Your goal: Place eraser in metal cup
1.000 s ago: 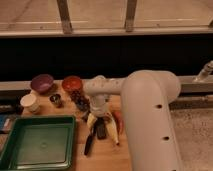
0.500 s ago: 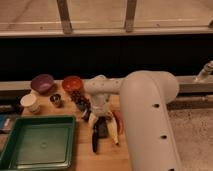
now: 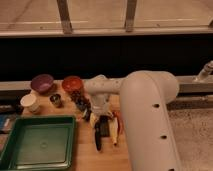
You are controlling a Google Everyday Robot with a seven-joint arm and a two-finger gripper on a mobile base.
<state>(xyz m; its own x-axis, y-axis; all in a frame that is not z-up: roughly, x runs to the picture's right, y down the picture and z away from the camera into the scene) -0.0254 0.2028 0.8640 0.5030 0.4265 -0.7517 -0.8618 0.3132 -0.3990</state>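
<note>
The small shiny metal cup [image 3: 56,100] stands on the wooden table between the white cup [image 3: 30,102] and the orange bowl [image 3: 72,83]. My gripper [image 3: 105,129] hangs from the white arm [image 3: 145,110], pointing down at the table to the right of the metal cup and well apart from it. Its fingers stand spread, so it is open. A dark narrow shape [image 3: 98,137] hangs from the gripper as part of it. I cannot tell where the eraser is. Nothing shows as held.
A purple bowl [image 3: 42,82] sits at the back left. A green tray [image 3: 37,142] fills the front left. Small dark items [image 3: 79,98] lie beside the orange bowl. A bit of blue [image 3: 4,122] shows at the left edge. A dark wall runs behind the table.
The gripper has barely moved. The dark shape on it has barely moved either. The cups and bowls stay put.
</note>
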